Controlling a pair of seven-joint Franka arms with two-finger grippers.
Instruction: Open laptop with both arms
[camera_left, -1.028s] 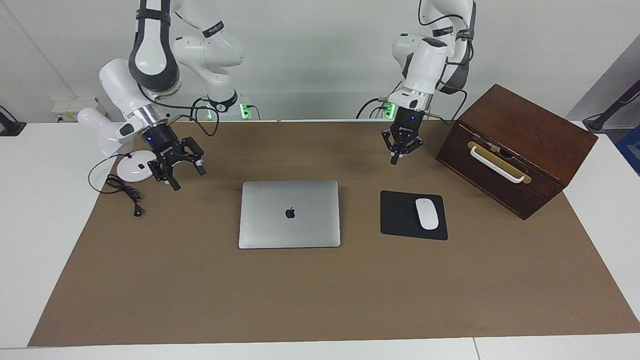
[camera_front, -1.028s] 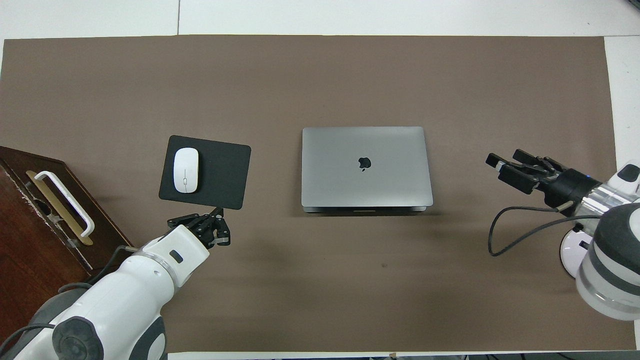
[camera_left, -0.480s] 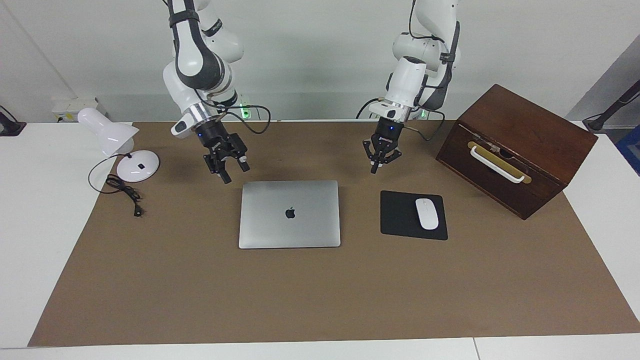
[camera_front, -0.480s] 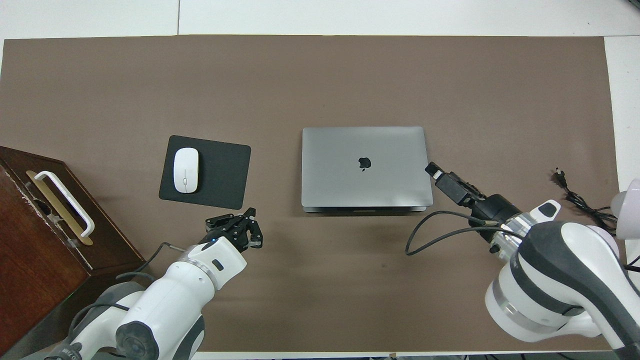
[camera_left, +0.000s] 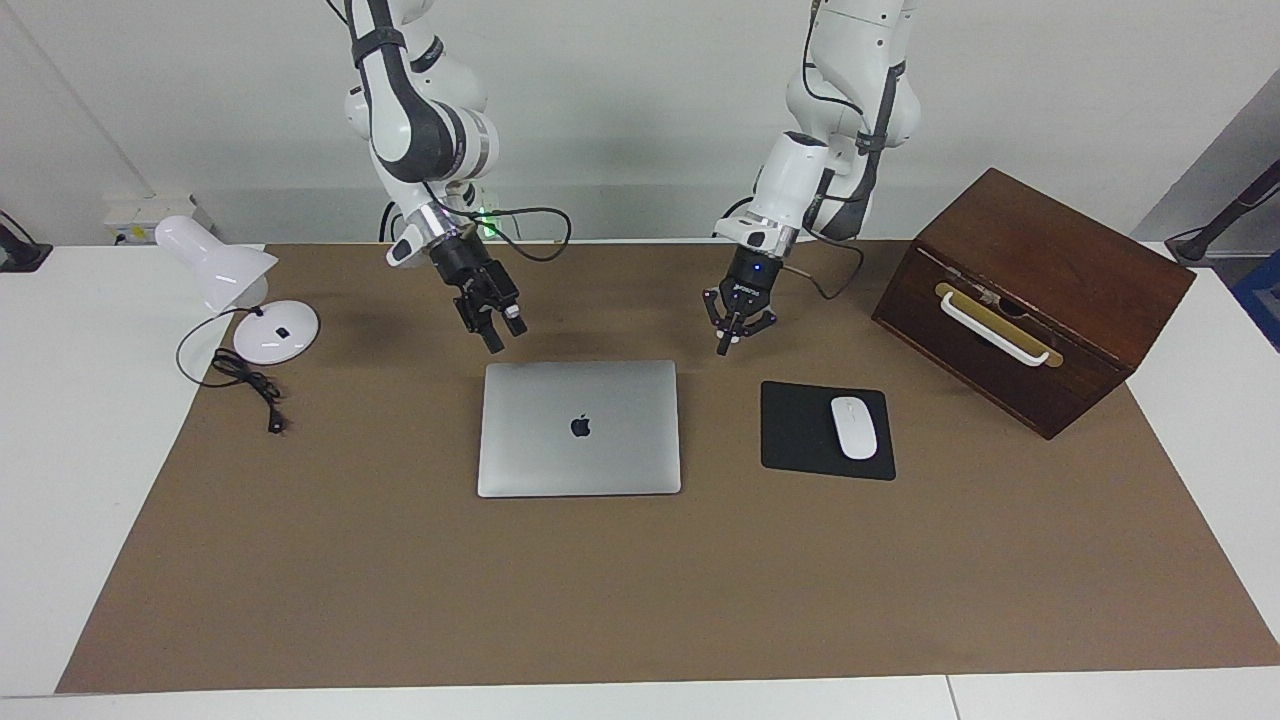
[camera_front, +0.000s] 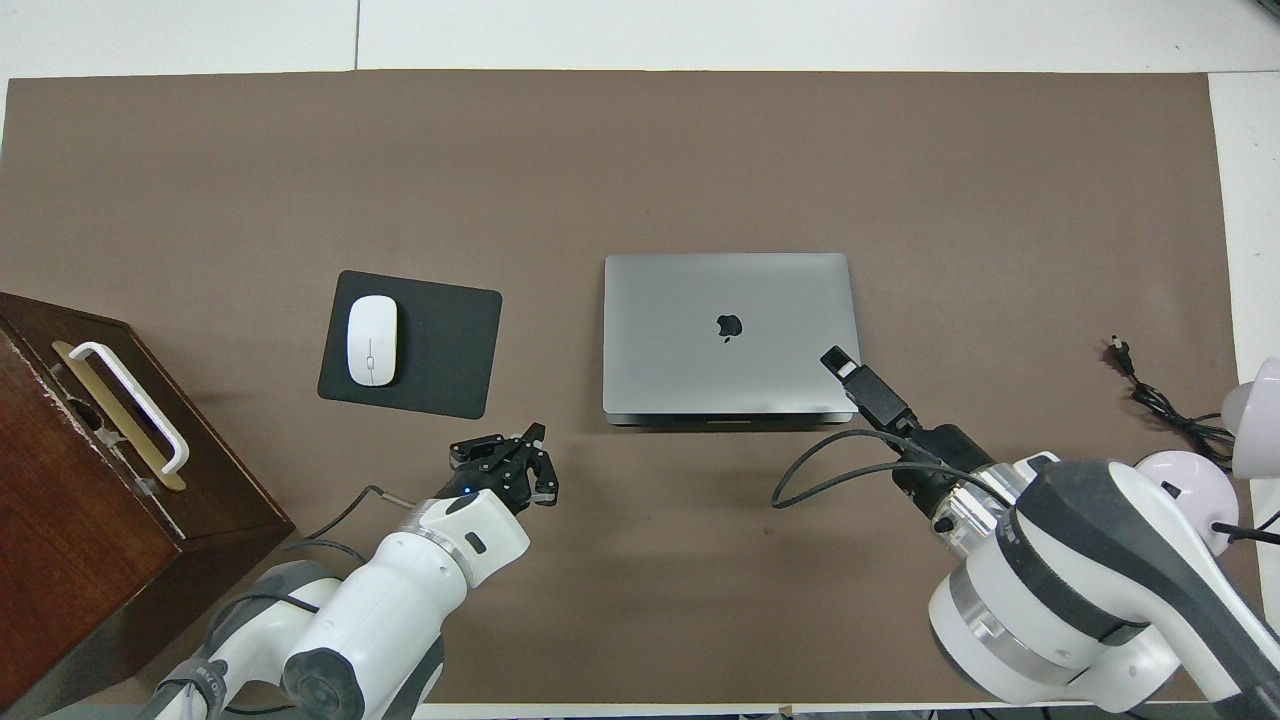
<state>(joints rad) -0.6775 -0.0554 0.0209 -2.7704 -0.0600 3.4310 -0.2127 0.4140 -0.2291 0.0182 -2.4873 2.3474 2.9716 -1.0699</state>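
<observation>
On the bench, operator, you have these in front of you:

Laptop: the laptop (camera_left: 579, 428) (camera_front: 732, 337) lies flat and closed at the middle of the bench, a thin rectangular silver-grey metal slab with rounded corners and a dark apple logo on its smooth lid.

Left pincer: your left pincer (camera_left: 727, 343) (camera_front: 500, 456) hangs over bare mat near the laptop corner that is toward the robots and the left arm's end, not touching it. Its black fingers are pressed together.

Right pincer: your right pincer (camera_left: 503, 335) (camera_front: 838, 362) hangs tilted, well above the laptop corner toward the robots and the right arm's end, clear of the lid. Its fingers are spread wide.

Mat: a matte brown sheet (camera_left: 640, 590) (camera_front: 640, 160) covers most of the white bench (camera_left: 60, 450).

Mouse pad: a flat black rectangle (camera_left: 800, 432) (camera_front: 440, 345) sits beside the laptop toward the left arm's end, carrying a glossy white oval mouse (camera_left: 854, 427) (camera_front: 372, 340).

Wooden box: a dark brown polished box (camera_left: 1030, 295) (camera_front: 70, 470) with a white bar handle stands at the left arm's end, near the robots' edge.

Lamp: a glossy white desk lamp (camera_left: 235, 290) with a round base and a loose black cord stands at the right arm's end, near the robots' edge.
</observation>
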